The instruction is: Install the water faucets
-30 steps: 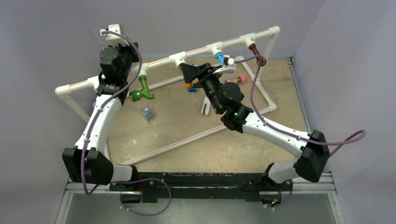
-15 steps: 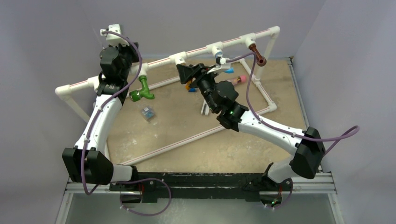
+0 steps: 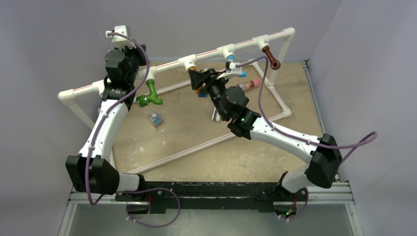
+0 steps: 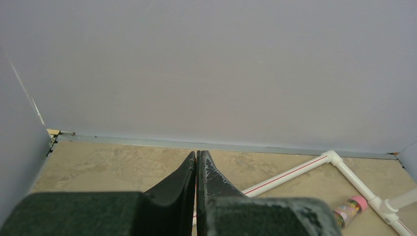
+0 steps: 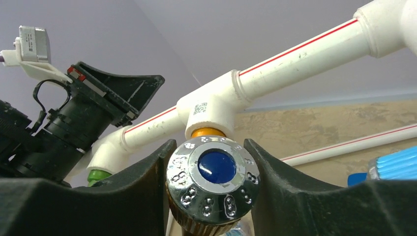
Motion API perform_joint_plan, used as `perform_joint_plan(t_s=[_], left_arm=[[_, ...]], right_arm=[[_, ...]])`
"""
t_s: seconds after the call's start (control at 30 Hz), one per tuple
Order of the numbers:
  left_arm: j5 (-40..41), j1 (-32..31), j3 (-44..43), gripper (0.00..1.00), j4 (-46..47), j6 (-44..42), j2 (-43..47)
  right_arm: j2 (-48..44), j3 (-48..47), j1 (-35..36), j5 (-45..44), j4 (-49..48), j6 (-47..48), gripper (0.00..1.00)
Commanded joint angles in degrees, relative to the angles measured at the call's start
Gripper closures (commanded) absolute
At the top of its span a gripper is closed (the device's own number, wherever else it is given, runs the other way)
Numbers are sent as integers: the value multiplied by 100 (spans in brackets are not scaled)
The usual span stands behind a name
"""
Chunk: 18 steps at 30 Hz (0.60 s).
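Note:
The orange faucet (image 5: 207, 132) hangs from a white tee (image 5: 211, 105) on the raised pipe. Its chrome knob (image 5: 212, 177) with a blue centre sits between the fingers of my right gripper (image 5: 209, 142), which touch it on both sides. From above, the right gripper (image 3: 199, 78) is under the middle tee (image 3: 188, 61). The green faucet (image 3: 150, 96), blue faucet (image 3: 241, 74) and brown faucet (image 3: 270, 56) hang from other tees. My left gripper (image 4: 196, 155) is shut and empty, held high at the frame's left end, facing the back wall.
A white pipe frame (image 3: 206, 142) lies on the tan board, with a raised rail (image 3: 246, 44) at the back. A clear cylinder with a pink end (image 3: 248, 83), a small clear-blue part (image 3: 156, 119) and a white fitting (image 3: 216, 113) lie inside it.
My right gripper has moved down slightly at the orange faucet under the middle tee, and its fingers have narrowed onto the knob. The left arm has not moved.

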<state>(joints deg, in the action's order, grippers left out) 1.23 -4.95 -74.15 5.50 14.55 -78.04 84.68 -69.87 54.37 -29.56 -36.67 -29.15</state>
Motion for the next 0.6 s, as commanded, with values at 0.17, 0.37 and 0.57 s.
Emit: perform_joint_plan(t_s=[0.17, 0.37, 0.57], left_arm=[[-97, 22, 472, 100, -1436, 123, -493], [-97, 29, 472, 100, -1444, 127, -493], [-97, 29, 463, 100, -1453, 132, -486]], right_arm=[[-275, 102, 23, -179, -152, 47, 62], [-346, 305, 30, -14, -295, -434, 100], [-364, 515, 12, 742, -392, -1725, 100]])
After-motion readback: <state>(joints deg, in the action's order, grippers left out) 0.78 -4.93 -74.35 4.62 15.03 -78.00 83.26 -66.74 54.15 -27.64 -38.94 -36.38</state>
